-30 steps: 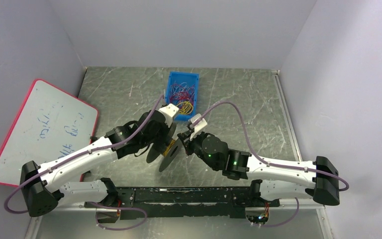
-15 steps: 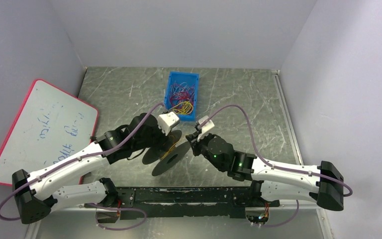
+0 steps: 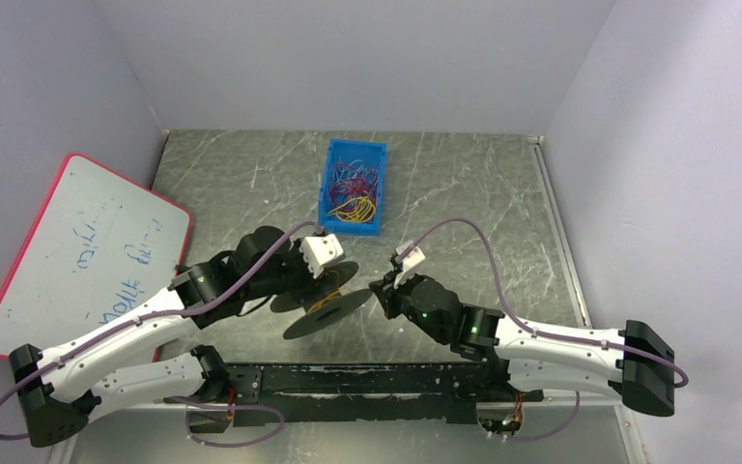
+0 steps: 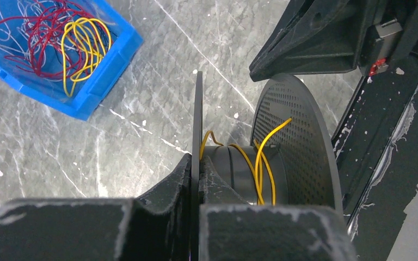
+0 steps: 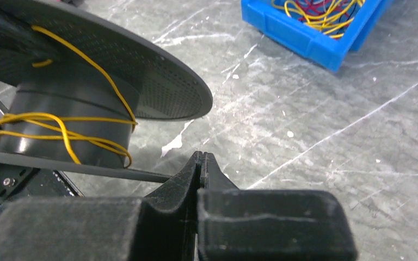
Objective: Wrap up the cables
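A black spool (image 3: 336,307) with two round flanges sits tilted near the table's middle. A yellow cable (image 4: 261,166) is wound loosely round its hub and also shows in the right wrist view (image 5: 60,128). My left gripper (image 4: 197,160) is shut on the thin edge of one flange (image 4: 198,109); from above it (image 3: 315,278) sits at the spool's left. My right gripper (image 5: 200,156) is shut with nothing between its fingers, just right of the spool (image 5: 141,76), and apart from it in the top view (image 3: 384,289). More red, white and yellow cables (image 3: 352,186) lie in a blue bin (image 3: 332,208).
A red-framed whiteboard (image 3: 77,251) leans at the left wall. A black rail (image 3: 367,379) runs along the near edge between the arm bases. The blue bin shows at the top left of the left wrist view (image 4: 106,89) and top right of the right wrist view (image 5: 305,38).
My left arm has brought the spool toward the near edge, its flanges now flatter. My right gripper has moved lower and slightly to the right.
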You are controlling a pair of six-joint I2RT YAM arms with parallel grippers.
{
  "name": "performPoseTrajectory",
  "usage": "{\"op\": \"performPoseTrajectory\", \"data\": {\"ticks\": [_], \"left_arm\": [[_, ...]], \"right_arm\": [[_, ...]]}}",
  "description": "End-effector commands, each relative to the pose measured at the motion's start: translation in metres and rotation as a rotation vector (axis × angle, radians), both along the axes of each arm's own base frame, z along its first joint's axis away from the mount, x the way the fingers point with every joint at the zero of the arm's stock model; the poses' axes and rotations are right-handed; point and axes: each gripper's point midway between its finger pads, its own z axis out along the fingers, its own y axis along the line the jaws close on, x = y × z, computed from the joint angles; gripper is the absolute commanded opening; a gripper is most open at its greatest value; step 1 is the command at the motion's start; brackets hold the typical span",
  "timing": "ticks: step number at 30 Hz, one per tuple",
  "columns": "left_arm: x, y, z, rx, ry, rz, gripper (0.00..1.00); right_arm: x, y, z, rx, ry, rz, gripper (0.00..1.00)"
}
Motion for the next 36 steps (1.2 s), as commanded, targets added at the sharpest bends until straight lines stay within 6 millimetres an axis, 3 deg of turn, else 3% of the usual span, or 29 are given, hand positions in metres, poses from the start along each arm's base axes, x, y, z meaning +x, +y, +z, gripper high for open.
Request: {"op": "performPoseTrajectory", "data": {"ticks": [1,10,14,22,28,36], "left_arm": [[0.003,-0.019,0.039,-0.119,-0.125,-0.077,0.07],[0.033,-0.009,0.043,-0.080,-0.196,0.076,0.07],[0.042,-0.005,0.058,-0.112,-0.256,0.115,0.07],[0.037,0.005,0.092,-0.178,-0.401,0.083,0.07],[0.050,0.027,0.125,-0.243,-0.569,0.200,0.07],[0.066,0.045,0.161,-0.212,-0.805,0.287,0.07]], "right_arm": [[-0.008,0.000,-0.007,0.053,0.047,0.013,0.00],[-0.005,-0.012,-0.005,0.030,0.035,-0.017,0.00],[-0.002,-0.017,0.003,0.020,0.011,-0.031,0.00],[0.003,-0.030,0.023,0.012,-0.055,-0.054,0.01],[-0.002,-0.029,0.048,0.066,-0.126,0.000,0.27],[-0.007,-0.022,0.088,0.103,-0.226,0.076,0.46]]}}
